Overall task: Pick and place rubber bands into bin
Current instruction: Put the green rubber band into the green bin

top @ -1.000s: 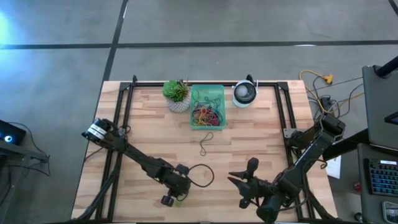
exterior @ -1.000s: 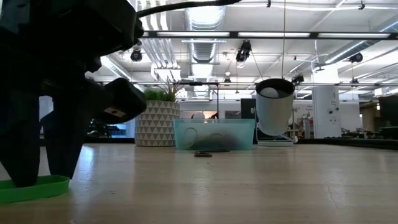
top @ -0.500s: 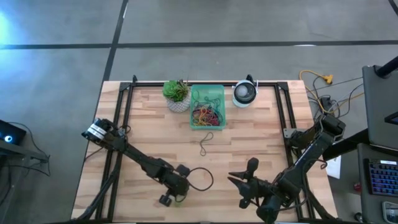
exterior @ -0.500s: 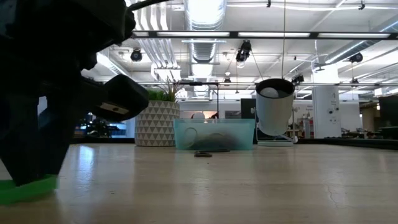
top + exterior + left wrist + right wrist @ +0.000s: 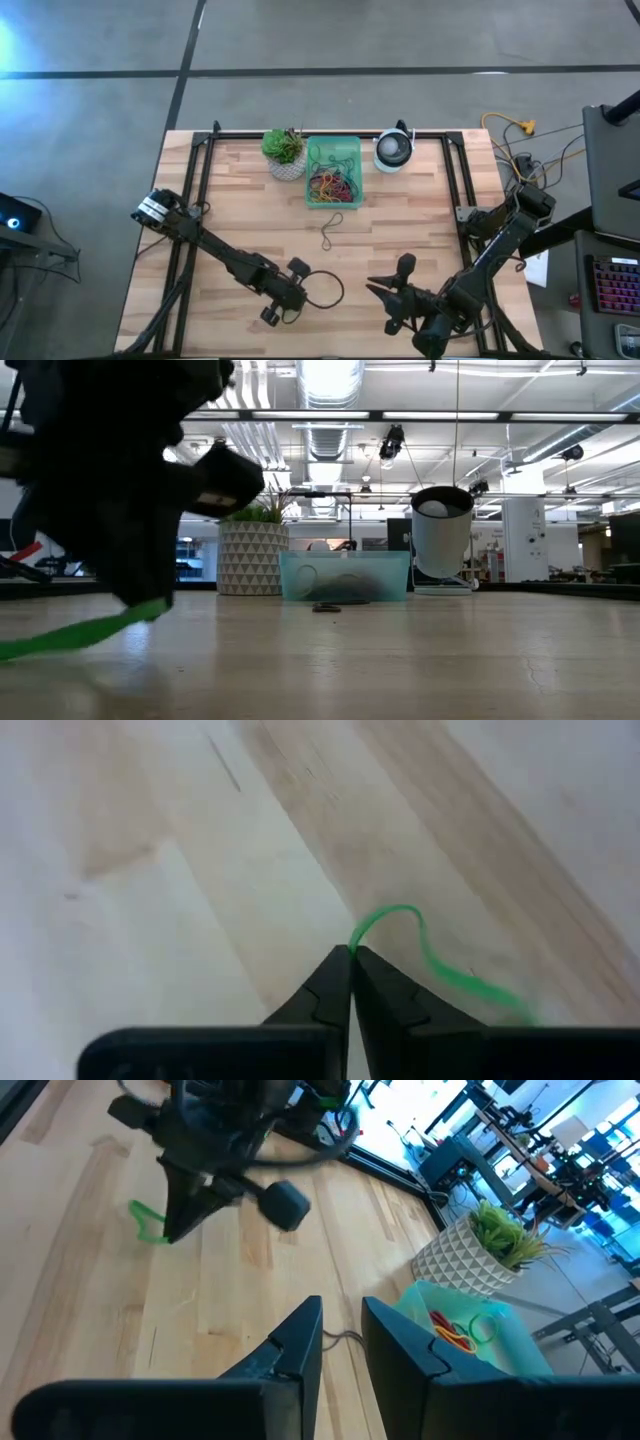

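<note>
My left gripper (image 5: 283,312) stands near the table's near edge, left of centre, and is shut on a green rubber band (image 5: 430,956). The low view shows the band (image 5: 80,635) trailing below the gripper. The mint-green bin (image 5: 333,170) sits at the far middle with several red, yellow and green rubber bands inside. One dark rubber band (image 5: 330,229) lies flat on the wood in front of the bin. My right gripper (image 5: 341,1330) hovers open over the near right part of the table, with nothing between its fingers. My left gripper pinches the green band's curled end (image 5: 362,932) between its two fingertips. The fingers slant down from the table's left side. The pinched end is lifted, and the rest (image 5: 60,642) slants down toward the wood; whether its far end rests there I cannot tell.
A white patterned pot with a green plant (image 5: 285,153) stands left of the bin and a round white-and-dark device (image 5: 394,150) right of it. Black rails run along the table's left, right and far edges. Bare wood lies between the grippers and the bin.
My left gripper has shut on the green band and rolled about its own axis. The band lay flat on the wood between the fingers; now its pinched end is raised and the rest trails down at a slant.
</note>
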